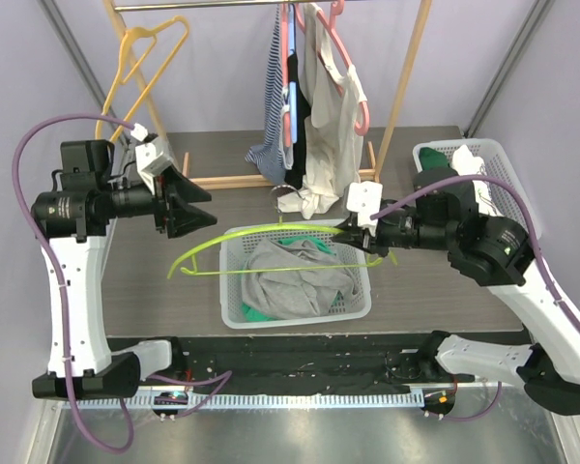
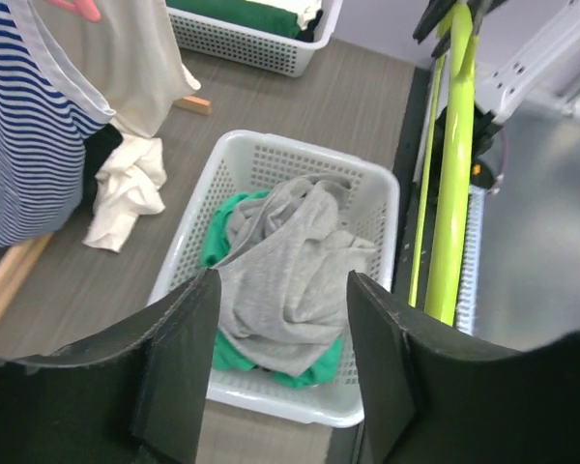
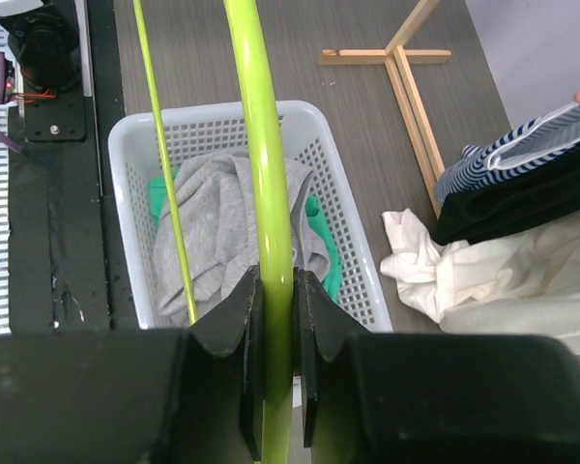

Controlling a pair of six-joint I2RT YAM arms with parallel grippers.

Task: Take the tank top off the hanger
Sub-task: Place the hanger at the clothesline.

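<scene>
Tank top (image 1: 295,280): a grey, crumpled heap in the white basket (image 1: 300,311) on the counter (image 1: 145,290), lying over something green (image 1: 256,312). No part of it appears to be hooked on the hanger.

Hanger (image 1: 261,237): lime green and bare. It is held in the air above the basket, apart from the cloth below it.

Long axis: the hanger runs side to side across the basket, from the right jaws out toward the left arm.

Right jaws: pinched narrow on the hanger's bar, just over the basket's far right corner. The right wrist view shows the bar (image 3: 261,145) passing straight between the two fingers.

Left jaws: spread wide and holding nothing. They hover up and to the left of the basket, near the hanger's free end but not touching it.

Which way the tank top lies: straight down from the hanger. From the left jaws it is down and toward the middle, and the left wrist view frames the grey cloth (image 2: 290,280) between the open fingers.

Nearer arm: the right, though it is occupied. Only the left is free.

Stage, as I judge it: the garment is off, and only the bare hanger remains to be set aside.

Behind: other clothes (image 1: 309,126) hang on the rack, well apart from all this.
</scene>
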